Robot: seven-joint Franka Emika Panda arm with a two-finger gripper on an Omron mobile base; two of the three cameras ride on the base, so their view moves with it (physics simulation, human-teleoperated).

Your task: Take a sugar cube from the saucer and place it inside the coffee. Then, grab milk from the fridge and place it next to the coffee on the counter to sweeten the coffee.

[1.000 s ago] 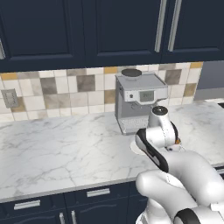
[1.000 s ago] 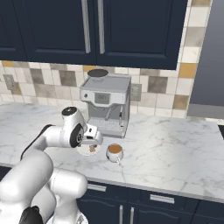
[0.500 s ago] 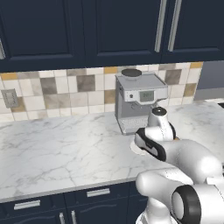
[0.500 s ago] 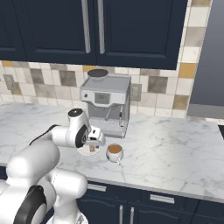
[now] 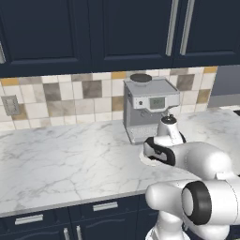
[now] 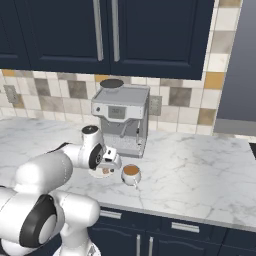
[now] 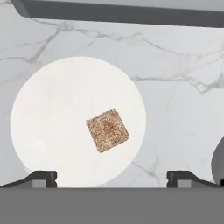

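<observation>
Gripper (image 7: pixel 109 177) spread wide, empty, directly above the saucer (image 7: pixel 48 131) on the marble desk (image 7: pixel 183 109), centred over the sugar cube (image 7: pixel 107 130), apparently for a straddling grasp; coffee (image 6: pixel 131 173) just beside the saucer.

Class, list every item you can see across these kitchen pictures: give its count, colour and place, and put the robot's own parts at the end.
small brownish-orange speckled sugar cube: one, lying flat on the saucer, right of its middle in the hand view.
round flat white saucer: one, on the counter beside the mug.
small white mug of brown coffee: one, on the counter in front of the espresso machine.
steel espresso machine: one, grey, against the tiled wall.
white marble counter with grey veins: one, above navy cabinets.
navy wall cabinets: several, silver handles, above the tiles.
white robot arm: one, bent low over the saucer.
two-finger gripper: one, dark tips, open, above the saucer.
</observation>
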